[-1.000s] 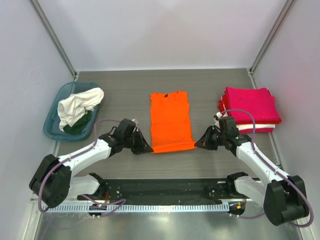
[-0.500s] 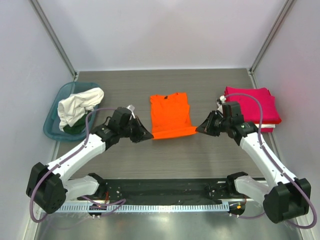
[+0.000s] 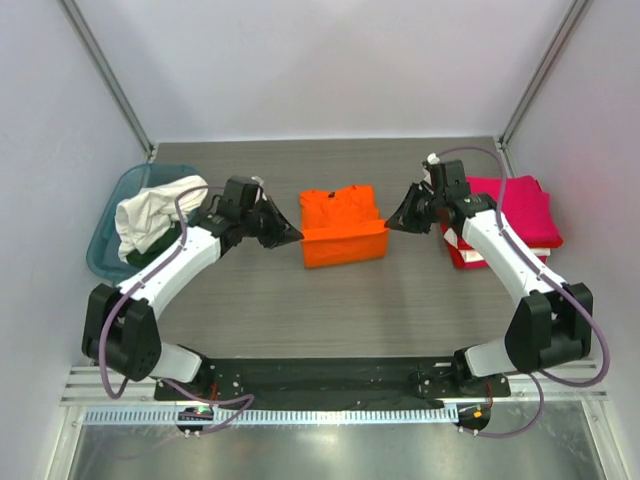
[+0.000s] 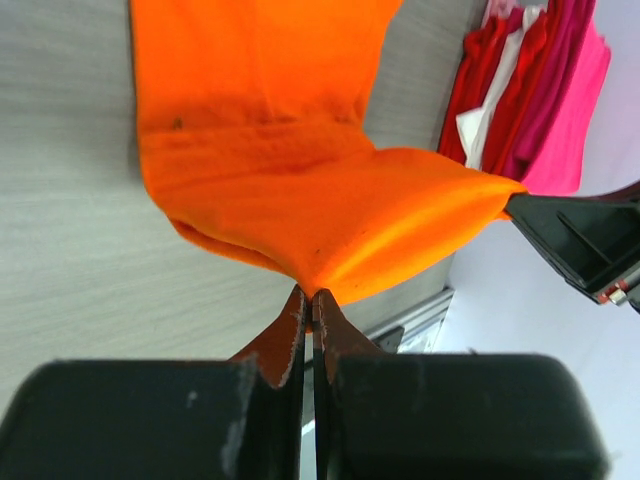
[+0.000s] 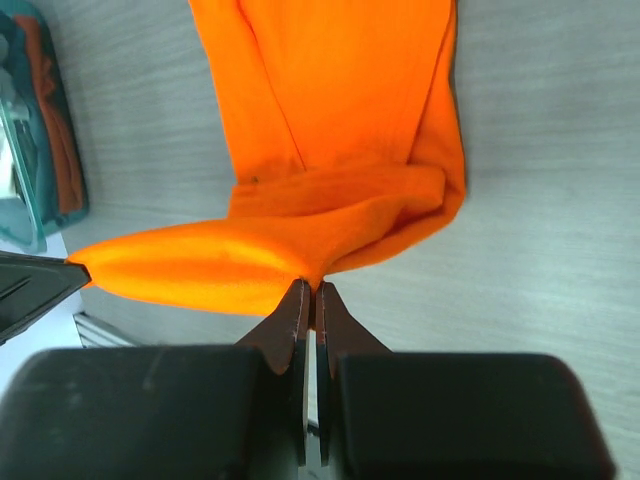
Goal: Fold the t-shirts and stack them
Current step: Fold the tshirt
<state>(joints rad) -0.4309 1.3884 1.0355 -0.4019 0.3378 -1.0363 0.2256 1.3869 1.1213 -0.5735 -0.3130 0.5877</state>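
— Where's the orange t-shirt (image 3: 343, 228)?
— Mid-table (image 3: 330, 310), its near hem lifted and doubled toward twelve o'clock. I've got the left gripper (image 3: 296, 237) pinched tight on the hem corner at nine and the right gripper (image 3: 391, 225) clamped on the corner at three.
— Around it?
— Folded stack (image 3: 515, 205) at three, basket (image 3: 103, 252) at nine.

Robot lab test cell. Bare white walls (image 3: 330, 60), metal corner posts (image 3: 105, 75), grey wood-grain table (image 3: 330, 300). Robot arms (image 3: 170, 272) bolted to black base plate (image 3: 320, 378); metal rail (image 3: 330, 413) along near edge.
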